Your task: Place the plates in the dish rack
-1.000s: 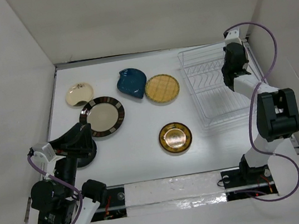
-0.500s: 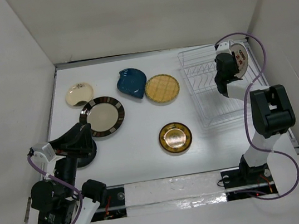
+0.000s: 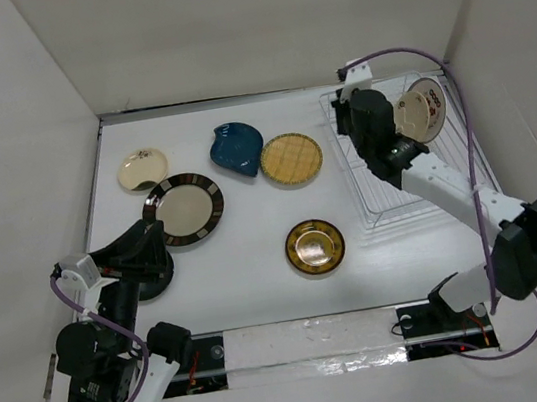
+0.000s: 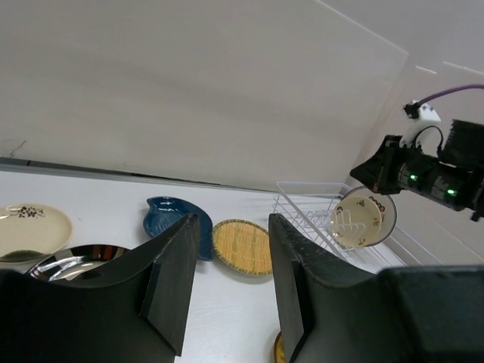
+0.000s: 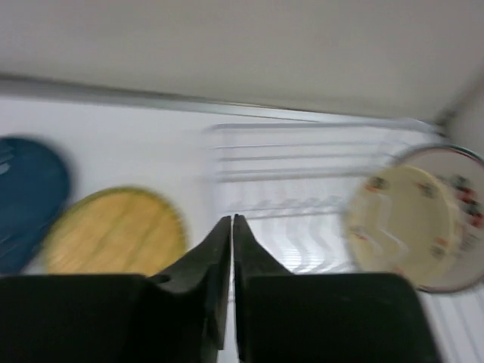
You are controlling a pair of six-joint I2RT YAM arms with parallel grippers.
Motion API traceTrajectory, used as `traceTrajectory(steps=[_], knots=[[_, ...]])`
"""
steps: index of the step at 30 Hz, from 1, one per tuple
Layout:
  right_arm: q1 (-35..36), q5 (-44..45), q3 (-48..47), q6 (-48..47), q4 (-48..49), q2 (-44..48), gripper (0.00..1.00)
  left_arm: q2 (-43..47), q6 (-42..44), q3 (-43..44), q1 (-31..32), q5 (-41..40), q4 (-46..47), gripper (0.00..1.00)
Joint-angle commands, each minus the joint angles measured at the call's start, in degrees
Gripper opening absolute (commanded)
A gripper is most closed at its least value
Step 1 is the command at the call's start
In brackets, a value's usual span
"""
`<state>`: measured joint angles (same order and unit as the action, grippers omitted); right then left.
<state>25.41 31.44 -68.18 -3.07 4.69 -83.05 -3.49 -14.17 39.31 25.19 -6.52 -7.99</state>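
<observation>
The white plate with red characters (image 3: 424,107) stands on edge in the white wire dish rack (image 3: 396,177) at its far right. My right gripper (image 3: 345,119) is shut and empty, over the rack's far left corner; its closed tips (image 5: 232,221) point between the yellow woven-look plate (image 5: 113,231) and that plate (image 5: 412,219). On the table lie the cream floral (image 3: 142,168), brown-rimmed (image 3: 184,210), blue leaf-shaped (image 3: 236,147), yellow (image 3: 291,158) and gold dark-rimmed (image 3: 315,247) plates. My left gripper (image 3: 153,240) is open and empty at the near left (image 4: 233,223).
White walls enclose the table on the left, back and right. The right arm's links (image 3: 450,194) stretch across the rack's near right side. The left wrist view shows the rack (image 4: 302,204) and the right arm (image 4: 431,170) at far right.
My right gripper has let go of the white plate with red characters, which now stands in the rack, and has swung left across the rack's far end. The left arm has not moved.
</observation>
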Motion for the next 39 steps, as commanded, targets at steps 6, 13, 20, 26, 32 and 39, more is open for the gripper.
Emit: traceTrajectory(steps=[6, 13, 20, 26, 32, 39], knots=[[10.1, -43.9, 2.0, -1.2, -25.9, 2.2, 0.04, -1.7, -0.1, 0.0, 0.5, -0.1, 2.0, 0.39], [10.7, -47.3, -2.3, -4.9, -36.0, -8.9, 0.59, -2.1, -0.1, 0.0, 0.5, -0.2, 1.7, 0.39], [7.4, -47.3, -7.8, -6.3, -39.8, -19.3, 0.80, -2.5, -0.2, 0.2, 0.5, -0.2, 1.5, 0.39], [6.8, -49.8, -7.0, -6.9, -40.8, -23.6, 0.78, -2.4, -0.1, 0.2, 0.5, -0.3, 1.6, 0.39], [9.0, -55.3, -3.0, -7.0, -39.4, -24.1, 0.61, -2.4, -0.1, 0.2, 0.5, -0.2, 1.6, 0.39], [11.5, -59.0, 0.1, -5.7, -35.9, -26.5, 0.10, -2.1, -0.2, 0.2, 0.5, -0.3, 1.3, 0.39]])
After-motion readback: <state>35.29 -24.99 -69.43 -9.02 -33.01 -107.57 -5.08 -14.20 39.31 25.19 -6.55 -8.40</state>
